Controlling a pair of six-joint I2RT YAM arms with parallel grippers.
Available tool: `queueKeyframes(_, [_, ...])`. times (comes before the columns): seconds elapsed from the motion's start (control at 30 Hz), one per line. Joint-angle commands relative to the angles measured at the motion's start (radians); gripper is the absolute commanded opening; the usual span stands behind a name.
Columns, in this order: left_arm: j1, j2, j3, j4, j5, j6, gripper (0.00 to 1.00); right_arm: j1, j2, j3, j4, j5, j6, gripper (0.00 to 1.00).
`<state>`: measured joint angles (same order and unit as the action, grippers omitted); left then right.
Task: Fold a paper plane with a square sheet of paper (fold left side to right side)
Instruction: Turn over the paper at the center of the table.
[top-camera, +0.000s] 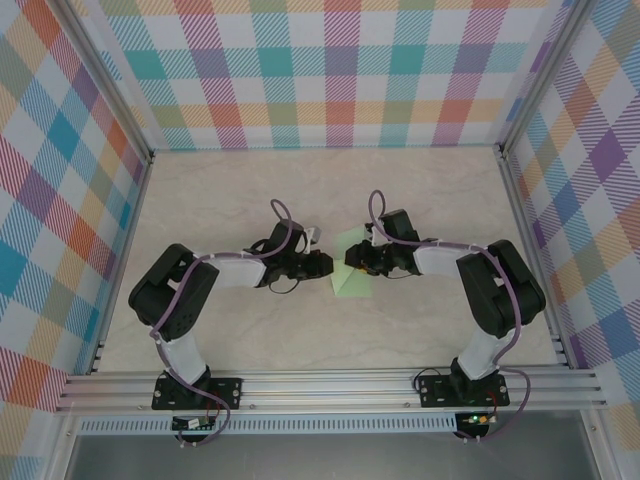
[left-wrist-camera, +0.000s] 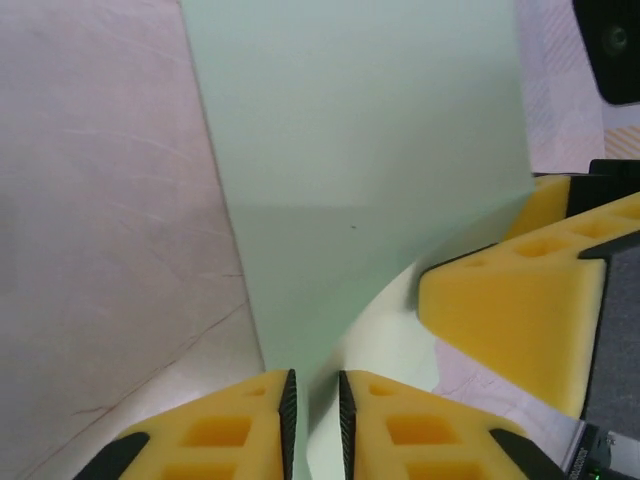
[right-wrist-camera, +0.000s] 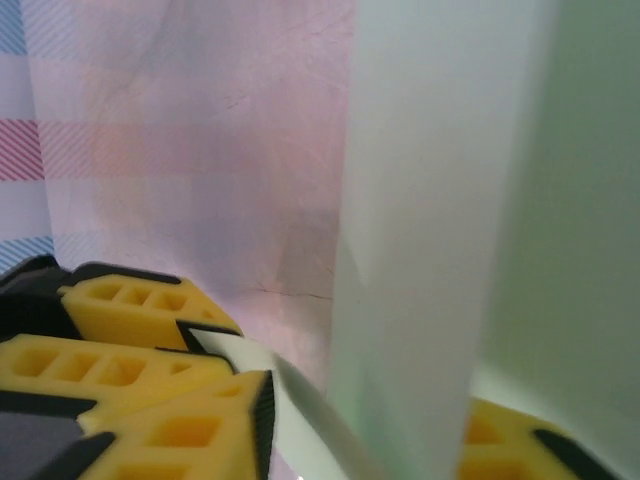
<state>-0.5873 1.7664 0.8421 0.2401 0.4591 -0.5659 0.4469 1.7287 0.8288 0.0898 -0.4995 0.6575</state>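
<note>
The square sheet of paper (top-camera: 354, 278), pale mint green, is partly folded and stands up off the table between my two grippers at mid-table. In the left wrist view the paper (left-wrist-camera: 360, 150) runs down into the narrow gap of my left gripper (left-wrist-camera: 314, 400), whose jaws stand slightly apart around its edge. The right gripper's yellow fingers (left-wrist-camera: 510, 310) sit at the paper's right edge. In the right wrist view a tall paper (right-wrist-camera: 440, 200) flap stands between the pads of my right gripper (right-wrist-camera: 365, 410), with a gap showing. The left gripper (top-camera: 325, 266) faces the right gripper (top-camera: 350, 262).
The beige table (top-camera: 250, 200) is boxed in by plaid walls (top-camera: 330, 70) on three sides. An aluminium rail (top-camera: 320, 385) with both arm bases runs along the near edge. Free table surface lies behind and to both sides of the grippers.
</note>
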Motion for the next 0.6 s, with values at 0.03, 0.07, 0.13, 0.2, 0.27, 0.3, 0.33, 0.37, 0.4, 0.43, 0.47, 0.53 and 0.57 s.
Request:
queueKeyframes(0.03, [0.052,-0.106,-0.052,0.041,0.006,-0.025,0.40,-0.004,-0.048,0.023,0.031,-0.015,-0.036,0.14])
queueKeyframes(0.07, [0.064,-0.135,-0.076,0.069,0.018,-0.042,0.47,-0.005,-0.072,0.020,0.031,-0.011,-0.042,0.12])
queueKeyframes(0.13, [0.087,-0.198,-0.123,0.132,0.038,-0.080,0.58,-0.013,-0.131,0.010,0.044,-0.009,-0.045,0.09])
queueKeyframes(0.2, [0.104,-0.271,-0.163,0.178,0.047,-0.110,0.69,-0.023,-0.201,-0.008,0.067,-0.012,-0.042,0.07])
queueKeyframes(0.27, [0.110,-0.351,-0.193,0.222,0.058,-0.137,0.84,-0.036,-0.285,-0.017,0.087,-0.034,-0.032,0.06])
queueKeyframes(0.3, [0.111,-0.384,-0.202,0.254,0.071,-0.153,0.91,-0.040,-0.320,-0.017,0.093,-0.047,-0.025,0.06])
queueKeyframes(0.33, [0.112,-0.415,-0.208,0.287,0.093,-0.173,0.97,-0.042,-0.354,-0.012,0.101,-0.068,-0.016,0.07])
queueKeyframes(0.37, [0.112,-0.445,-0.208,0.309,0.114,-0.192,1.00,-0.041,-0.388,-0.004,0.108,-0.091,-0.005,0.07])
queueKeyframes(0.4, [0.111,-0.467,-0.206,0.332,0.132,-0.204,1.00,-0.042,-0.419,0.007,0.111,-0.108,0.008,0.07])
queueKeyframes(0.43, [0.110,-0.492,-0.206,0.364,0.151,-0.225,1.00,-0.041,-0.440,0.020,0.115,-0.128,0.023,0.07])
queueKeyframes(0.47, [0.110,-0.514,-0.203,0.394,0.169,-0.245,1.00,-0.040,-0.460,0.035,0.116,-0.147,0.036,0.07])
queueKeyframes(0.53, [0.103,-0.553,-0.192,0.433,0.199,-0.268,1.00,-0.034,-0.490,0.067,0.106,-0.181,0.052,0.07])
queueKeyframes(0.57, [0.095,-0.572,-0.182,0.439,0.208,-0.272,1.00,-0.026,-0.500,0.084,0.094,-0.192,0.054,0.08])
